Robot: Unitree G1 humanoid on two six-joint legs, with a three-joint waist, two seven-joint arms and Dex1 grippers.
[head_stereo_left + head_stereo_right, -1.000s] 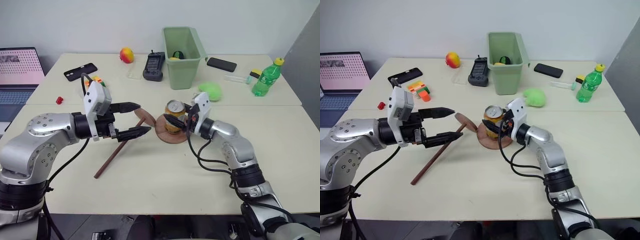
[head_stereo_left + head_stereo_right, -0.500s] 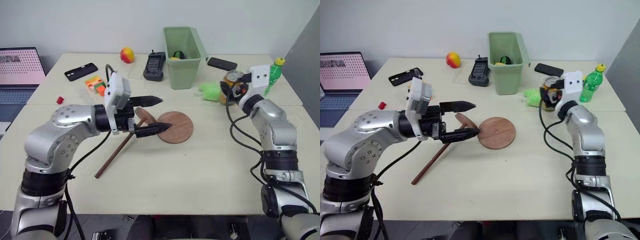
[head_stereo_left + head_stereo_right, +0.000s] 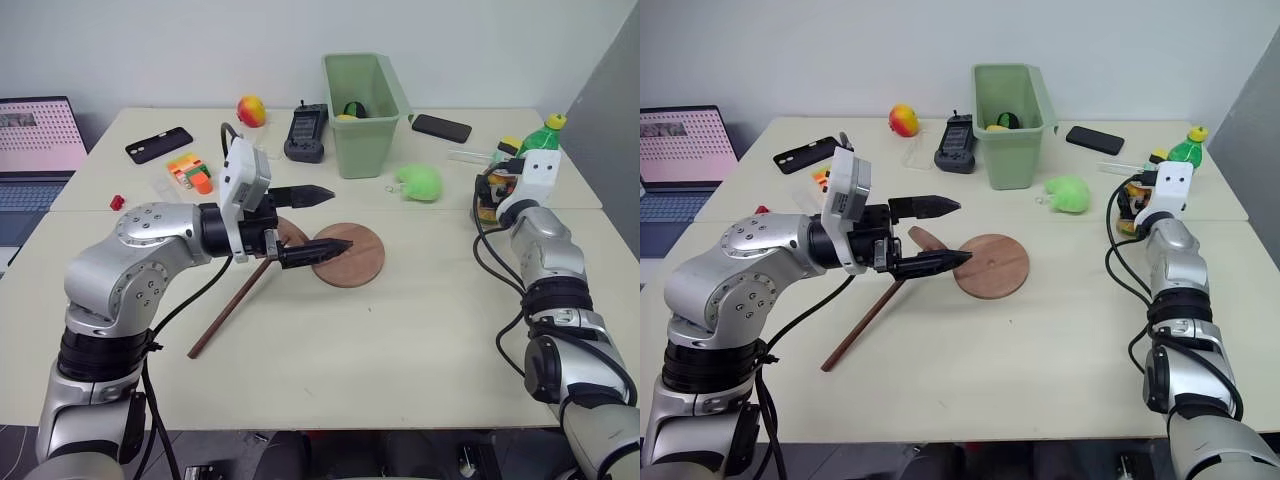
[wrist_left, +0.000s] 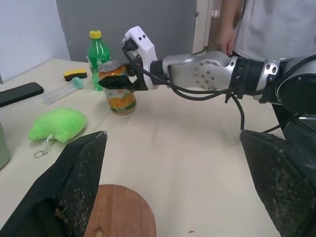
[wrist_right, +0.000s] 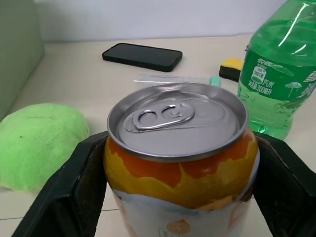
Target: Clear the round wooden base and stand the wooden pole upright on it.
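Note:
The round wooden base (image 3: 352, 258) lies bare at the table's middle, its centre hole visible. The wooden pole (image 3: 226, 310) lies flat to its left, its small end disc (image 3: 291, 231) beside the base's rim. My left gripper (image 3: 341, 218) hovers open over the disc end and the base's left edge, nothing between its fingers. My right gripper (image 3: 491, 194) is shut on an orange drink can (image 5: 180, 158) at the right of the table, close to a green bottle (image 5: 281, 84). From the left wrist view the can (image 4: 117, 87) looks low by the tabletop; whether it touches I cannot tell.
A green bin (image 3: 365, 100) stands behind the base, a green plush (image 3: 420, 182) right of it. Two black phones (image 3: 441, 127) (image 3: 160, 143), a black handset (image 3: 306, 132), a fruit (image 3: 252, 110), coloured blocks (image 3: 190, 170) and a laptop (image 3: 35, 140) sit around the back and left. A person (image 4: 256, 24) stands beyond the table.
My right gripper carried the can off the base and far to the right, beside the bottle. My left gripper shifted right, over the base's left edge.

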